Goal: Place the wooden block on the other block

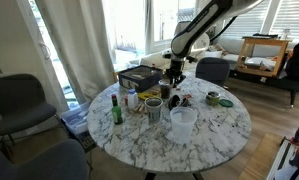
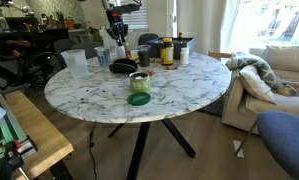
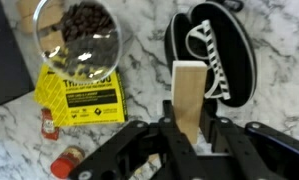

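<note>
Gripper: my gripper (image 3: 189, 135) has its two fingers clenched on the near end of the wooden block (image 3: 189, 95), one finger on each narrow side. In both exterior views it hangs over the crowded part of the table ( (image 1: 175, 72), (image 2: 116, 32)).
Where the block is: in the grip, above the marble table (image 3: 139, 60). In the wrist view its far end overlaps the edge of a black oval case (image 3: 224, 50). I cannot tell how high it is off the surface.
Why held this way: I judge that gripping one end leaves the far end free.
Long axis: it runs across the fingers, so the block sticks out sideways from the grip.
Tilt: its free end is tipped up, not leaning to either side.
Neighbours: a glass jar of dark pieces (image 3: 81, 40), a yellow box (image 3: 84, 95) and a small red bottle (image 3: 49, 122) lie beside the block, apart from it.
Other block: I cannot pick it out in any view.
</note>
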Controlling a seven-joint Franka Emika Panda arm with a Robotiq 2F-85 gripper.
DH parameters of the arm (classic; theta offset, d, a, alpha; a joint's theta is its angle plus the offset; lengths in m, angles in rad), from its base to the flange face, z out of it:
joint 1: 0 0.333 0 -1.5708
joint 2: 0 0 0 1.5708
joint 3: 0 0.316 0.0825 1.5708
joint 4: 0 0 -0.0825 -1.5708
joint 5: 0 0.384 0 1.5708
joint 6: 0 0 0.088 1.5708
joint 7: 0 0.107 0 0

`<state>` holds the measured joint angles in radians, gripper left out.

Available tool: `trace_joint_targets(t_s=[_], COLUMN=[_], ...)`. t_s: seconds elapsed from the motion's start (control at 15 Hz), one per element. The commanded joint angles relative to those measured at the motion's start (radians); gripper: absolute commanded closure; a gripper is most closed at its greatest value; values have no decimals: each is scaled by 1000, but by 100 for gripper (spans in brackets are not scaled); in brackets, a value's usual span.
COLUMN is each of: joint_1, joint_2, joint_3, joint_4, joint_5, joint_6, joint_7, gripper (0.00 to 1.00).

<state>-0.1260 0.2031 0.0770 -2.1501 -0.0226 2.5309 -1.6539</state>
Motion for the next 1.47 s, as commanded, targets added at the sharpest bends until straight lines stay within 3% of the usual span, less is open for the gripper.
trace_joint_targets(t_s=[0.0,0.07,0.27,0.33,0.47,0.6,1.0,1.4], joint_1=[29,37,45,44,6,-5,11,45], joint_2=[44,11,29,31,72,114,263,329], joint_3=[40,12,33,33,101,145,166,155], joint_4=[37,9,29,32,76,148,347,354], joint_5=[57,16,40,40,186,288,315,277], joint_6=[99,65,84,84,133,84,-143,-87], joint_7=[-106,-35,-63,-67,-220,-321,-453,-464], gripper=[93,71,71,93,93,93,93,93])
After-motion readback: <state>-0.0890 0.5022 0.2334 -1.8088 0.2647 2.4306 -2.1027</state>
